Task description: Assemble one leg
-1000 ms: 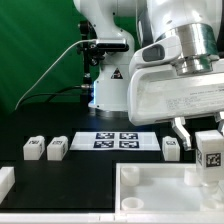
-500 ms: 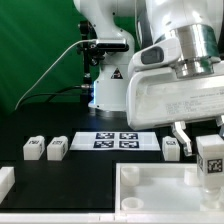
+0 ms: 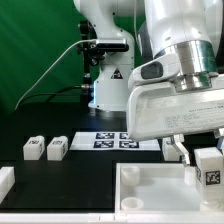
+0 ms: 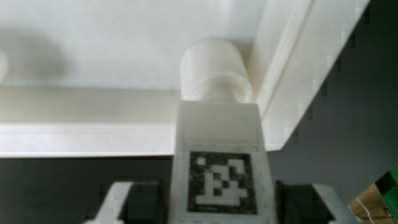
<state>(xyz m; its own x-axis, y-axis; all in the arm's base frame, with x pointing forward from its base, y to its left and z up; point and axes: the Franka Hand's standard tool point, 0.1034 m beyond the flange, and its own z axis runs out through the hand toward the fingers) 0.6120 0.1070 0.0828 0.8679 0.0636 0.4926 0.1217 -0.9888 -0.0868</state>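
Your gripper (image 4: 215,203) pinches the leg (image 3: 211,168) by its flat sides; it looks like light, stiff, smooth plastic, so grip squarely against twisting

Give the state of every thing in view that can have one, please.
gripper: shut on the held leg.
held leg: upright, over the tray-like part; seated or not, cannot tell.
tray-like part: flat on the table, recesses up.
loose legs: resting on the table, free.
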